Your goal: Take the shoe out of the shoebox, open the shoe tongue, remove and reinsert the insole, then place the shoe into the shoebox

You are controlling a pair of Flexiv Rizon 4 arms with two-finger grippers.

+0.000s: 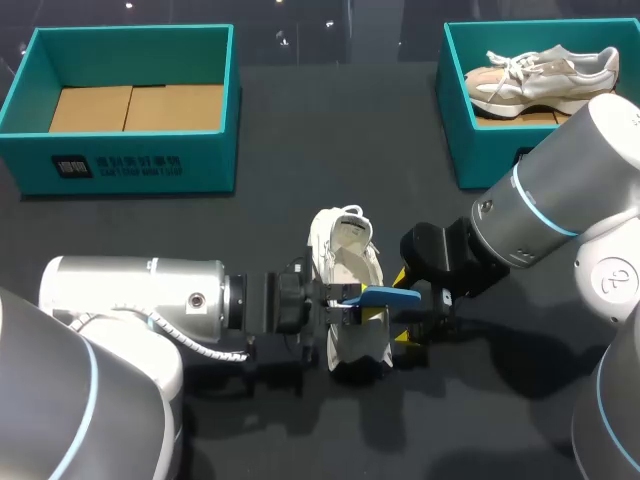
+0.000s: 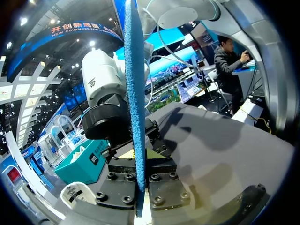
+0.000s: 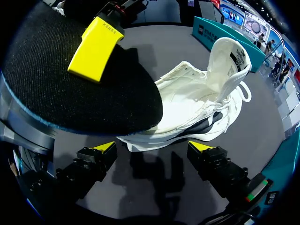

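A white shoe (image 1: 345,290) lies on the dark table's middle, tongue pulled up. My left gripper (image 1: 360,302) hovers over its heel end, shut on a blue insole (image 1: 388,296) that sticks out past the shoe toward my right arm. The left wrist view shows that insole (image 2: 133,93) edge-on, clamped in the left gripper (image 2: 139,154). My right gripper (image 1: 403,306) stands open beside the shoe. In its own view the right gripper (image 3: 153,150) is low at the shoe (image 3: 197,108), with the insole's black underside (image 3: 79,79) just ahead and a yellow fingertip (image 3: 96,47) of the other arm pressed on it.
A teal shoebox (image 1: 130,160) with a bare cardboard floor stands at the back left. A second teal box (image 1: 455,120) at the back right holds another pale shoe (image 1: 540,78). My right arm's bulk fills the right side.
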